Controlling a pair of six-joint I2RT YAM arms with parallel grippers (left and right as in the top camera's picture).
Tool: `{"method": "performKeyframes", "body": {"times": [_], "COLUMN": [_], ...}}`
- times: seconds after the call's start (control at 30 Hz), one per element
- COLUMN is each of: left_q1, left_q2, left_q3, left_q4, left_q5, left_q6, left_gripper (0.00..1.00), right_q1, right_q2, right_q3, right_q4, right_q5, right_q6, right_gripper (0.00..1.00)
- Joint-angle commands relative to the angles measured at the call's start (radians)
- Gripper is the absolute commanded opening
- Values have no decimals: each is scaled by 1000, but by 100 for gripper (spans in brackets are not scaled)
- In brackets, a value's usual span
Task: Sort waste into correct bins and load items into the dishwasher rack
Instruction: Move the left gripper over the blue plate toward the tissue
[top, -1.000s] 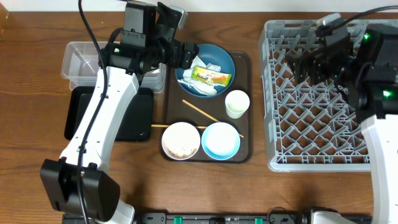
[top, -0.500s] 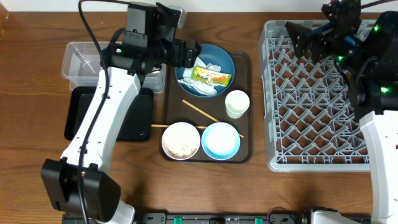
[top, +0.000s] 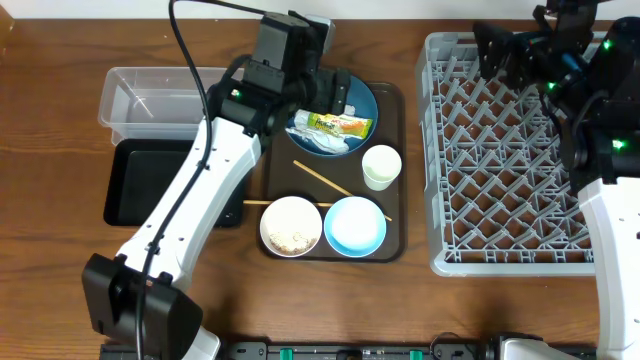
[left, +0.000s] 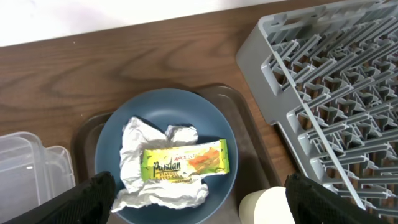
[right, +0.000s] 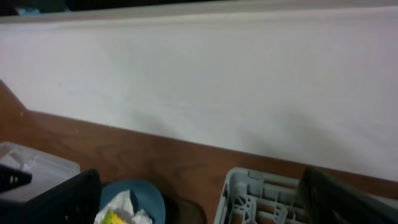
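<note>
– Blue, glossy dish (left: 163, 107) at the centre of the left wrist view. A crumpled white tissue (left: 144, 155) lay in it, and a yellow-green wrapper (left: 185, 163) lay flat on top of the tissue.

– Where were the grippers?

– The left gripper (left: 199, 199) hung directly above the dish with its jaws spread wide and nothing between them. The right gripper (top: 497, 48) was well to the right of the dish, raised over the grey rack (top: 520, 200), also wide open and empty.

– How would the wrapper handle?

– Probably feather-light, thin and slick, and likely to crinkle or slide. A pinch across its short width, near the middle, looked the surest hold. The tissue under it was soft and would probably squash or lift along with it, so a shallow pinch seemed wise.

– And the dish?

– It looked hard, heavier and breakable, with a smooth surface. Its raised rim seemed the only place to take hold.
</note>
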Motion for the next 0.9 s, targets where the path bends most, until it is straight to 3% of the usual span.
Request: {"method": "performKeyframes", "body": {"times": [0.0, 0.67, 0.87], "left_q1": [1, 1, 1], "left_q2": [17, 26, 110], "left_q3": [22, 35, 194], "left_q4": [-11, 27, -32], "left_q5": [-31, -38, -37], "left_q6": [-26, -119, -119], "left_gripper": [90, 90, 90], "right_q1": [26, 62, 62], "right_q2": [7, 41, 42], "right_q3": [16, 16, 16], "right_q4": [17, 6, -25], "right_q5": [12, 12, 8], "right_q6": [47, 47, 47], "right_gripper": [99, 99, 99]}}
